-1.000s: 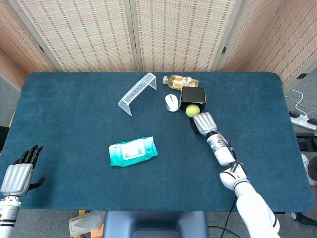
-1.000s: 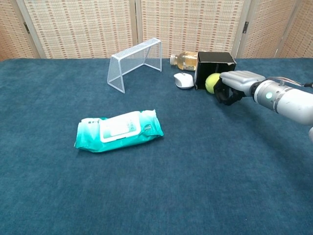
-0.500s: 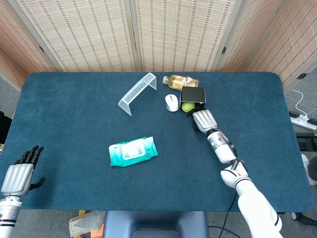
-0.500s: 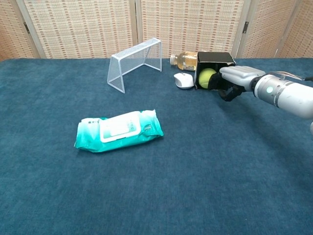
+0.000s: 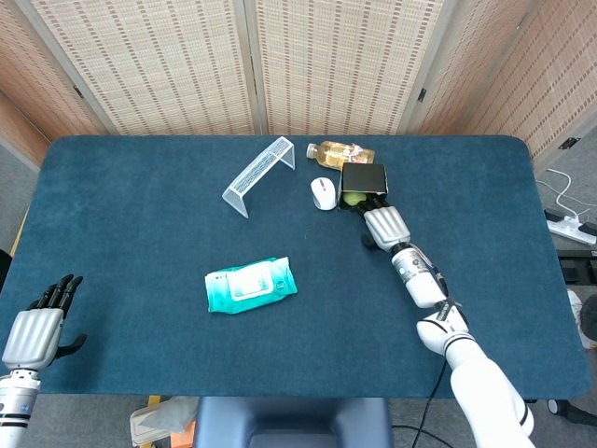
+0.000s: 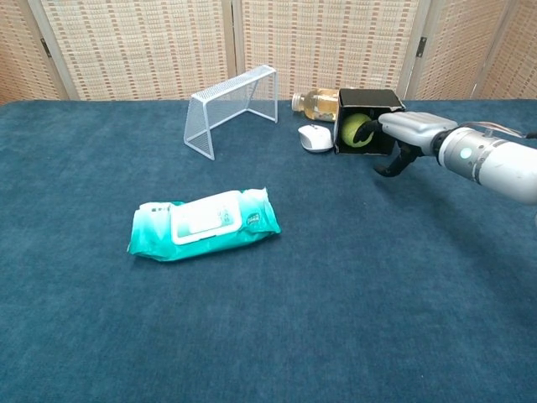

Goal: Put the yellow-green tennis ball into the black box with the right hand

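The yellow-green tennis ball (image 6: 356, 130) sits inside the black box (image 6: 369, 99), whose open side faces the front of the table. From above, only a sliver of the ball (image 5: 351, 198) shows at the mouth of the box (image 5: 364, 176). My right hand (image 6: 409, 134) is just outside that opening, its fingers reaching toward the ball and its thumb hanging down apart from it. In the head view the right hand (image 5: 385, 225) lies just in front of the box. My left hand (image 5: 34, 329) rests empty, with its fingers apart, over the table's near left corner.
A white mouse (image 6: 315, 138) lies directly left of the box, and a bottle (image 6: 317, 104) lies on its side behind it. A wire mesh rack (image 6: 231, 109) stands further left. A teal pack of wipes (image 6: 204, 222) lies mid-table.
The right hand carried the ball from in front of the box into its opening. Its thumb has since dropped away from the ball. The left hand has stayed still.
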